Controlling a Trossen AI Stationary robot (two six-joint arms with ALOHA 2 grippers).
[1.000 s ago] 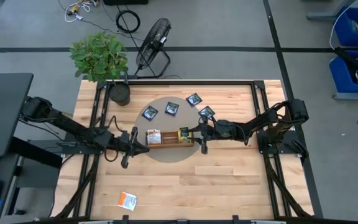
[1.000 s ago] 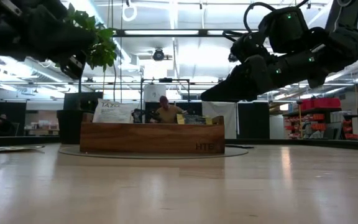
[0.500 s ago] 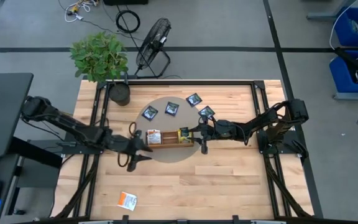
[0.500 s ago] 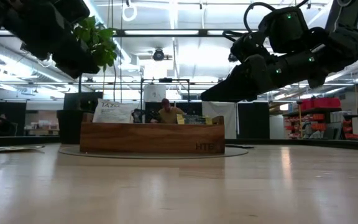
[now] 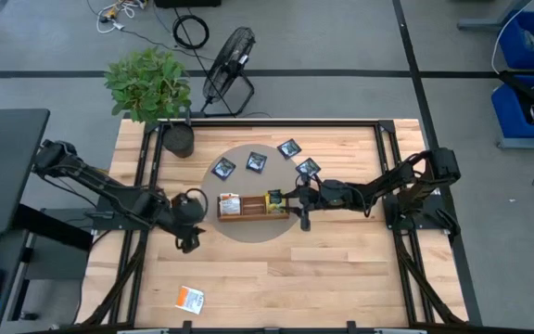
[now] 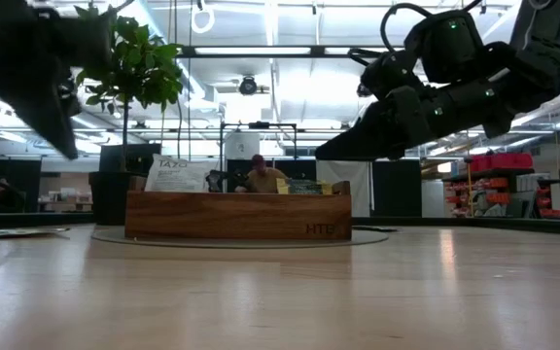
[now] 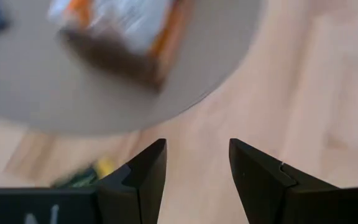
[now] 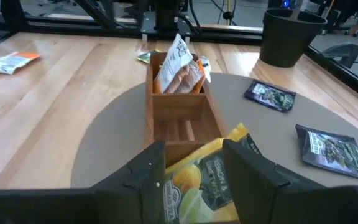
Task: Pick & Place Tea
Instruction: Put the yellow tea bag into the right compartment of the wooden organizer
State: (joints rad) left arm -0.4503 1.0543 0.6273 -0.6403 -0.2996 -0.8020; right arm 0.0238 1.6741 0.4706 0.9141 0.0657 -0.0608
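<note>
A brown wooden tray (image 5: 253, 211) lies on a round grey mat (image 5: 248, 232). Orange-and-white tea sachets (image 5: 229, 204) stand in its left compartment. A yellow-green sachet (image 8: 204, 180) sits at the tray's right end, between the fingers of my open right gripper (image 8: 194, 152); whether they touch it I cannot tell. Several navy sachets (image 5: 256, 162) lie flat on the mat behind the tray. One orange sachet (image 5: 190, 298) lies on the wood near the front edge. My left gripper (image 7: 194, 146) hangs open and empty, pointing down, left of the tray over the mat's edge.
A potted plant (image 5: 179, 139) stands at the table's far left corner. Bare wood (image 5: 341, 278) spreads between the mat and the near edge. A person (image 6: 259, 173) shows in the room beyond the tray in the low view.
My left gripper has drawn back from the tray's left end toward the table's left edge. It has sunk a little and tipped over to point down at the table. My right gripper and the sachets have kept still.
</note>
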